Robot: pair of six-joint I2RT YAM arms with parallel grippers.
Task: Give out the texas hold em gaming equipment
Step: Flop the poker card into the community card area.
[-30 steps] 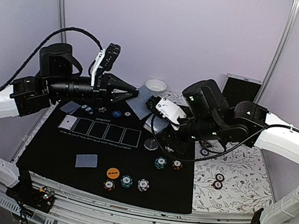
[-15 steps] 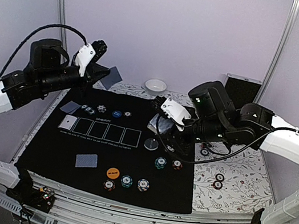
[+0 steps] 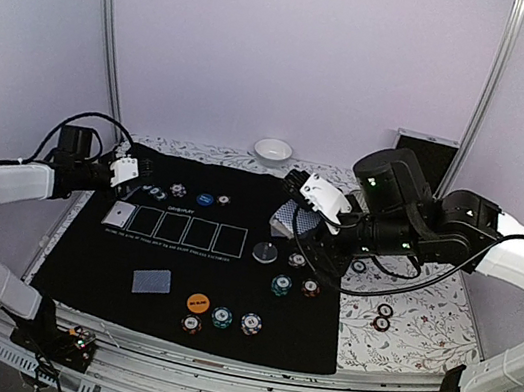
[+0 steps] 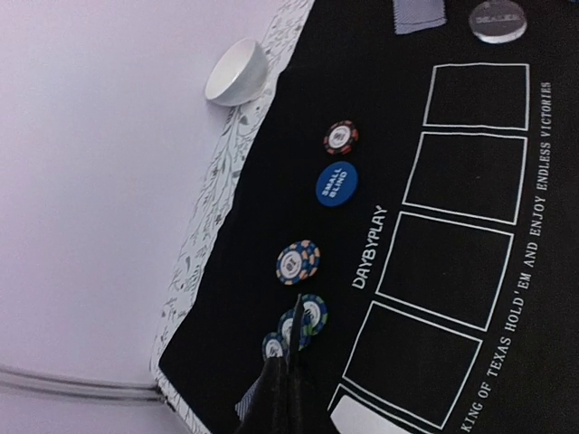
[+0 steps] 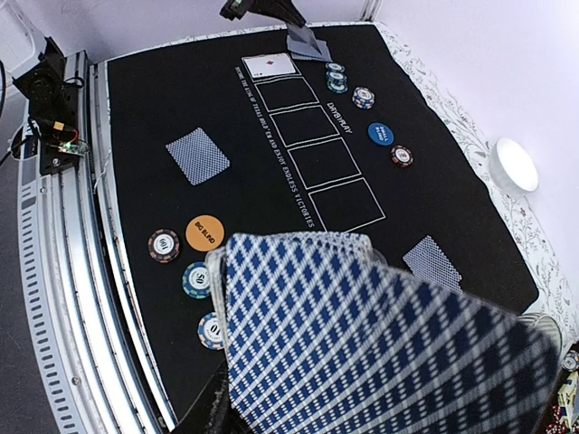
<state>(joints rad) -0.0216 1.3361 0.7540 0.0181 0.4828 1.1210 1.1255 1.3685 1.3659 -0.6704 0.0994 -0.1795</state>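
My right gripper (image 3: 292, 211) is shut on a fanned stack of blue-backed playing cards (image 5: 362, 334), held above the right half of the black mat (image 3: 79, 255). At the mat's far left corner my left gripper (image 3: 136, 174) is low and shut on a single card, which shows edge-on (image 4: 296, 325) over three chips (image 4: 312, 314). On the mat lie a face-up card (image 3: 119, 214), a face-down card (image 3: 151, 281), a blue disc (image 3: 204, 200), an orange disc (image 3: 199, 302), a grey dealer button (image 3: 265, 253) and striped chips (image 3: 222, 318).
A small white bowl (image 3: 273, 149) stands past the mat's far edge. Loose chips (image 3: 383, 317) lie on the patterned cloth at the right. A dark panel (image 3: 423, 158) leans at the back right. Metal rails (image 5: 54, 271) run along the table's near edge.
The left arm swung down and leftward from high over the back of the mat to its far left corner, card still in its grip. The right arm drifted slightly right with its cards.
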